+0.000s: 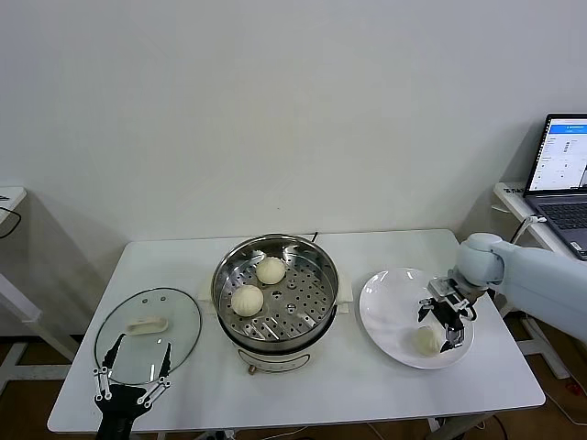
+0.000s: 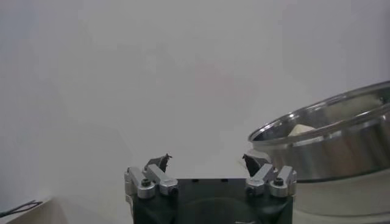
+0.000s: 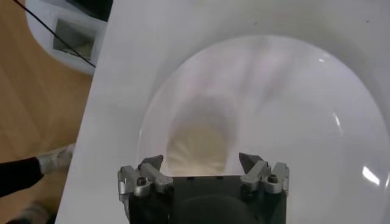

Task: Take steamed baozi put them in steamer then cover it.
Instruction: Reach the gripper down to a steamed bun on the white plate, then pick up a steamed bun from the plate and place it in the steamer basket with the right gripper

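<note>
The steamer (image 1: 275, 341) stands mid-table with two baozi (image 1: 271, 269) (image 1: 247, 300) on its perforated tray. A third baozi (image 1: 424, 341) lies on the white plate (image 1: 385, 298) to the right. My right gripper (image 1: 438, 328) is open just above that baozi, which sits between the spread jaws in the right wrist view (image 3: 198, 146) without being touched. The glass cover (image 1: 179, 316) lies flat at the left with its cream handle (image 1: 147, 324) up. My left gripper (image 1: 133, 378) is open and empty over the cover's near edge. The left wrist view shows the steamer (image 2: 329, 152).
A laptop (image 1: 561, 179) sits on a side table at the far right. Another table's corner (image 1: 9, 197) shows at the far left. The table's front edge (image 1: 303, 417) runs close below the steamer.
</note>
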Action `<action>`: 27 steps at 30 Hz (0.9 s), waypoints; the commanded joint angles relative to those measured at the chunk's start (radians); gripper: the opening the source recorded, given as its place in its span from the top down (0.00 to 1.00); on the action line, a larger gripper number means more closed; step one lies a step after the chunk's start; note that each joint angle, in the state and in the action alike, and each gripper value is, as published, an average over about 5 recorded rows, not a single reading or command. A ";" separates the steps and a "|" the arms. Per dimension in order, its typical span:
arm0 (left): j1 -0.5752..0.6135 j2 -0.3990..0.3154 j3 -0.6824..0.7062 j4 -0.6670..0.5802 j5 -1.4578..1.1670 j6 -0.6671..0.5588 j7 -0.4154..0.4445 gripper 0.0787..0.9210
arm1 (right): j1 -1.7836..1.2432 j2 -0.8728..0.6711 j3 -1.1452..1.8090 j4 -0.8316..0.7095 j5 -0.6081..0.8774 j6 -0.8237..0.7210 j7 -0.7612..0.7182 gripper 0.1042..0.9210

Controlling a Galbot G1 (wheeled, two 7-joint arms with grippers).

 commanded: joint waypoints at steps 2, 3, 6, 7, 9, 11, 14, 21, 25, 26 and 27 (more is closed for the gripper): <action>0.002 0.004 -0.006 -0.006 -0.014 0.006 0.000 0.12 | -0.059 -0.001 0.029 -0.011 -0.028 -0.013 0.031 0.12; 0.001 0.004 -0.007 -0.006 -0.014 0.006 0.000 0.12 | -0.059 0.000 0.029 -0.010 -0.029 -0.014 0.031 0.12; 0.001 0.003 -0.008 -0.005 -0.014 0.005 0.000 0.12 | -0.058 0.000 0.031 -0.007 -0.029 -0.016 0.037 0.14; 0.001 0.003 -0.008 -0.006 -0.014 0.005 0.000 0.12 | -0.056 0.000 0.031 -0.006 -0.029 -0.017 0.039 0.16; 0.001 0.003 -0.009 -0.007 -0.014 0.004 0.000 0.12 | -0.052 0.000 0.033 -0.001 -0.032 -0.016 0.041 0.21; 0.001 0.003 -0.009 -0.008 -0.013 0.004 -0.001 0.12 | -0.048 -0.001 0.036 0.009 -0.037 -0.015 0.040 0.26; 0.002 0.003 -0.010 -0.011 -0.012 0.004 -0.001 0.12 | -0.028 -0.004 0.045 0.033 -0.044 -0.011 0.033 0.30; 0.004 0.006 -0.012 -0.021 -0.011 0.004 -0.001 0.12 | 0.123 0.024 0.162 0.080 -0.062 0.083 -0.098 0.31; 0.002 0.006 -0.007 -0.024 -0.008 0.006 -0.001 0.12 | 0.318 0.126 0.154 0.096 0.001 0.191 -0.147 0.29; 0.003 0.006 -0.006 -0.026 -0.007 0.006 -0.001 0.12 | 0.374 0.163 0.131 0.102 0.032 0.216 -0.148 0.29; 0.004 0.006 -0.005 -0.029 -0.006 0.007 -0.001 0.12 | 0.423 0.200 0.112 0.106 0.056 0.243 -0.147 0.28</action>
